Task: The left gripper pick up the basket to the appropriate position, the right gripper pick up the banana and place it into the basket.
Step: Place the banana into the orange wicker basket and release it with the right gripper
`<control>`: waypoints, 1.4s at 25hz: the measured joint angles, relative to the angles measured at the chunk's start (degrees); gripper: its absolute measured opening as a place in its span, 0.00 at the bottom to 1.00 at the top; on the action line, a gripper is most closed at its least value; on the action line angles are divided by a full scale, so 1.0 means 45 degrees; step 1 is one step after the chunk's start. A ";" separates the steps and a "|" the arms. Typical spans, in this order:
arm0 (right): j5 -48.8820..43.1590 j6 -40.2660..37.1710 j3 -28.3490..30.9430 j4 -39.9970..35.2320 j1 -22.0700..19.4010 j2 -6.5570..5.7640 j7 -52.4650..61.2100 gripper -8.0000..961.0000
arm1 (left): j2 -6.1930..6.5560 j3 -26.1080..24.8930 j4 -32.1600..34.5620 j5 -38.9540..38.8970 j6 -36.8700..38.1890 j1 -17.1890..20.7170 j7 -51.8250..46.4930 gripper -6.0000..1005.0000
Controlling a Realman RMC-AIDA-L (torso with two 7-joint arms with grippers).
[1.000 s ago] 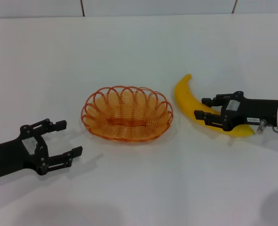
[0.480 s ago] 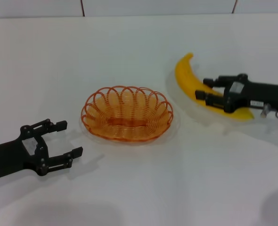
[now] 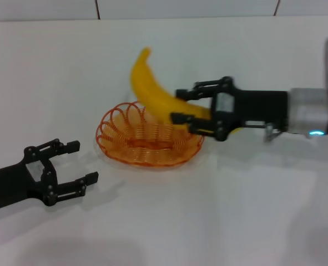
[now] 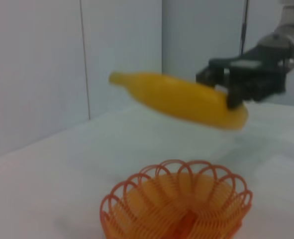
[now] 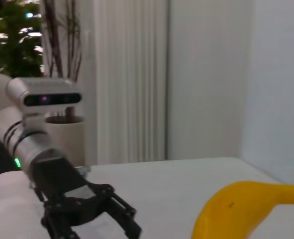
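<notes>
Right pincer point(image 3: 188, 113) moved left from beside basket, lifting banana point(image 3: 155, 91) off bench point(image 3: 219, 210); now clamped on banana's lower end, holding it tilted in air above basket point(image 3: 150, 139), tip pointing up and away. Basket sits on bench directly below. Left pincer point(image 3: 75, 163) parked well left of basket, fingers spread, holding nothing.

banana point(image 5: 239, 209) cut off at edge

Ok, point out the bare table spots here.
Bare table spreads in front of the basket, and behind it toward the wall. It's crowded over the basket, where the right claw holds the banana.
</notes>
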 joint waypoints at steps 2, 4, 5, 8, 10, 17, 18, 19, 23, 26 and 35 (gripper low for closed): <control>0.0027 0.0475 -0.0056 0.0768 0.0496 0.0027 -0.0513 0.48 | 0.0000 -0.0003 0.0000 -0.0047 0.0036 -0.0006 -0.0003 0.82; 0.0045 0.1179 -0.0063 0.1523 0.0995 0.0070 -0.0979 0.48 | 0.0000 -0.0004 0.0000 -0.0065 0.0075 -0.0015 -0.0005 0.82; 0.0047 0.1598 -0.0079 0.1853 0.1202 0.0088 -0.1155 0.49 | 0.0000 -0.0004 0.0000 -0.0066 0.0077 -0.0023 -0.0006 0.82; 0.0048 0.2767 -0.0049 0.2624 0.1595 0.0119 -0.1662 0.49 | 0.0000 -0.0003 0.0000 -0.0070 0.0080 -0.0054 -0.0009 0.82; 0.0048 0.3232 0.0028 0.2950 0.1716 0.0142 -0.1999 0.49 | 0.0000 -0.0004 0.0000 -0.0077 0.0081 -0.0065 -0.0010 0.82; 0.0048 0.3361 0.0356 0.3298 0.1770 0.0134 -0.2448 0.50 | 0.0000 -0.0004 0.0000 -0.0092 0.0099 -0.0091 -0.0165 0.82; 0.0040 0.3324 0.0358 0.3300 0.1763 0.0128 -0.2452 0.51 | 0.0000 -0.0004 0.0000 -0.0092 0.0100 -0.0091 -0.0175 0.82; 0.0030 0.3313 0.0349 0.3309 0.1761 0.0125 -0.2456 0.51 | 0.0000 -0.0004 0.0000 -0.0093 0.0100 -0.0091 -0.0183 0.82; 0.0016 0.3430 0.0335 0.3385 0.1762 0.0158 -0.2464 0.51 | 0.0000 -0.0004 0.0000 -0.0093 0.0100 -0.0090 -0.0186 0.82; 0.0024 0.3392 0.0405 0.3437 0.1769 0.0158 -0.2421 0.52 | 0.0000 -0.0004 0.0000 -0.0093 0.0101 -0.0089 -0.0186 0.82; 0.0048 0.0334 0.0449 0.1503 0.0633 -0.0123 -0.0773 0.93 | -0.0001 -0.0330 0.0000 -0.0087 0.0099 0.0035 -0.0132 0.82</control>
